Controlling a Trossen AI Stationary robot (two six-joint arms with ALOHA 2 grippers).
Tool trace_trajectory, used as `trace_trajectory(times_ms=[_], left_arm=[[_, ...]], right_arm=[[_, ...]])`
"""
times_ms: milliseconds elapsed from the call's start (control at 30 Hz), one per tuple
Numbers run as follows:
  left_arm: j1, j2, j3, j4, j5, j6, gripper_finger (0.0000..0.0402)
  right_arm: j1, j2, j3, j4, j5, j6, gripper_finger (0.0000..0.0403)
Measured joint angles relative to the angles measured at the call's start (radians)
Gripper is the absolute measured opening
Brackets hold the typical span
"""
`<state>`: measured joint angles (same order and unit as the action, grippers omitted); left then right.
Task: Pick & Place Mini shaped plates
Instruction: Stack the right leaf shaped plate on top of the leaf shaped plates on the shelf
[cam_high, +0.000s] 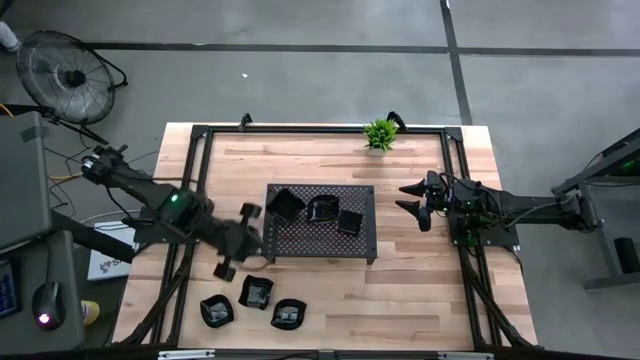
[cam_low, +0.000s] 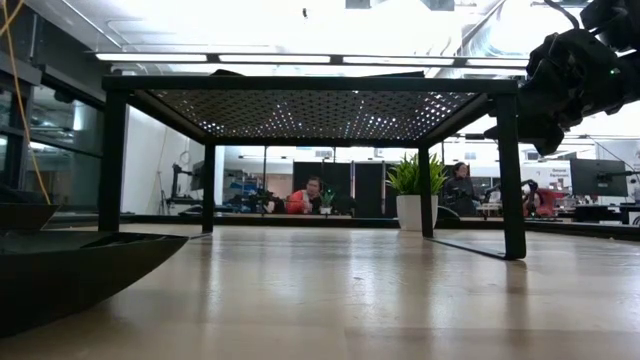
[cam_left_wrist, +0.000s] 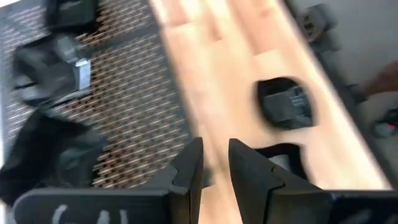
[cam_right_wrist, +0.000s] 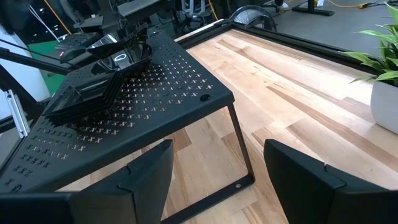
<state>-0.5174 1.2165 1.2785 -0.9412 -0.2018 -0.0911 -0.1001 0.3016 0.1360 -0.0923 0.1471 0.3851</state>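
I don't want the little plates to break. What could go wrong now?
The left hand hangs empty right beside the tray's corner, so it might bump the tray and shake the three plates on top. The plates on the table sit close together near the edge, so grabbing one could push another.

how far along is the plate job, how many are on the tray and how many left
Done: three mini shaped plates sit on the perforated tray. In hand: nothing visible; the left gripper is at the tray's near-left corner with nothing seen between its narrow-set fingers, and the right gripper waits open to the tray's right. Left: three plates lie on the table near the front edge.
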Motion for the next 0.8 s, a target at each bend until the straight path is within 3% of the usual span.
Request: trace_trajectory(times_ms=[400, 800], left_arm=[[-0.286, 0.114, 0.0, 0.13, -0.067, -0.192, 0.0074], [-0.381, 0.289, 0.0, 0.339, -0.081, -0.234, 0.0074]], right_arm=[[0.0, 0.0, 0.0, 0.0, 0.0, 0.0, 0.0246], [0.0, 0.0, 0.0, 0.0, 0.0, 0.0, 0.0246]])
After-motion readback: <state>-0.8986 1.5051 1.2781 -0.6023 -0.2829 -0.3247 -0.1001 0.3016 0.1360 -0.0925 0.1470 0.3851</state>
